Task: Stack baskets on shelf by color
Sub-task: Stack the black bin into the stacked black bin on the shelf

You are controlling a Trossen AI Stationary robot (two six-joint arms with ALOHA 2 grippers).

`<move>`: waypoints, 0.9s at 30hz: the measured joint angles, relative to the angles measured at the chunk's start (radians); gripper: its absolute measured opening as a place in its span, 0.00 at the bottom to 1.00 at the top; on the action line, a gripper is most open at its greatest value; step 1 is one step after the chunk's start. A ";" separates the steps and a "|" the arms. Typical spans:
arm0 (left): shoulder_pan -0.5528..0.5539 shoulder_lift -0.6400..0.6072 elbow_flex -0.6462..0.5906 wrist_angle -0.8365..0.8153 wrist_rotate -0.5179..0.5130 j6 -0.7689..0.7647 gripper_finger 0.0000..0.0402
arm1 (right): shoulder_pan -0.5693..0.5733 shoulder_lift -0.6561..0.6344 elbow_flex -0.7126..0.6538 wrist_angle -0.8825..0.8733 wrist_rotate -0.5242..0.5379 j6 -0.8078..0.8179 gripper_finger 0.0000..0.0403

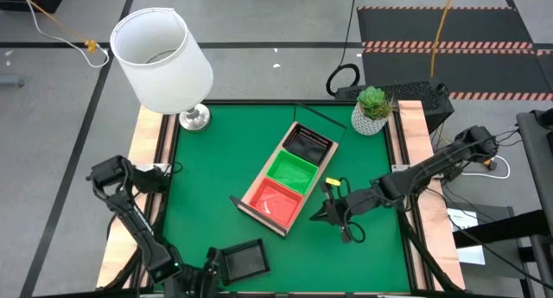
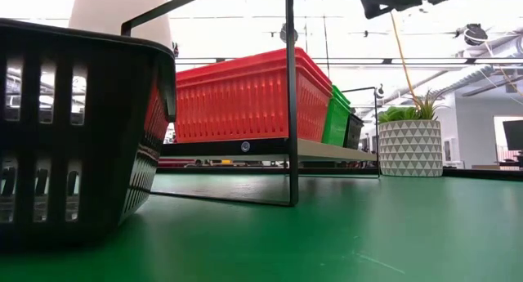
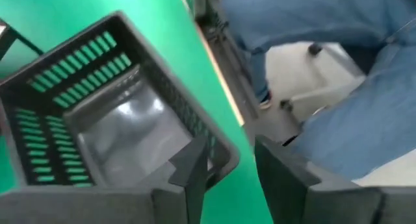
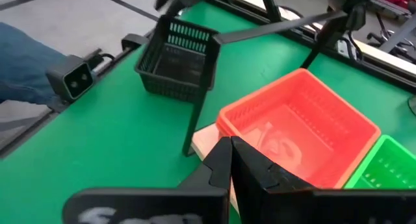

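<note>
You had the left gripper (image 3: 224, 169) straddling the near wall of the black slotted plastic basket (image 1: 241, 261) at the table's near edge: one finger inside, one outside, apparently not yet clamped, presumably for lifting to the light-wood shelf (image 1: 289, 179). Your right gripper (image 4: 231, 160) hovered clenched and empty beside that shelf.

Grey floor (image 1: 259, 39) lying around the table, dark tape lines crossing it. Black mat with red-white striped edges (image 1: 449, 39) sitting at the far right. Bright ceiling lights (image 2: 392, 29) glaring overhead.
</note>
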 joint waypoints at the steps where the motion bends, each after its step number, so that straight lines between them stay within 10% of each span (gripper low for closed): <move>1: 0.002 0.000 0.000 -0.013 -0.001 0.006 0.31 | 0.004 0.000 0.000 -0.001 0.000 0.000 0.00; 27: 0.064 0.000 0.000 -0.130 0.114 0.501 0.23 | 0.011 0.000 0.000 -0.030 0.000 0.000 0.00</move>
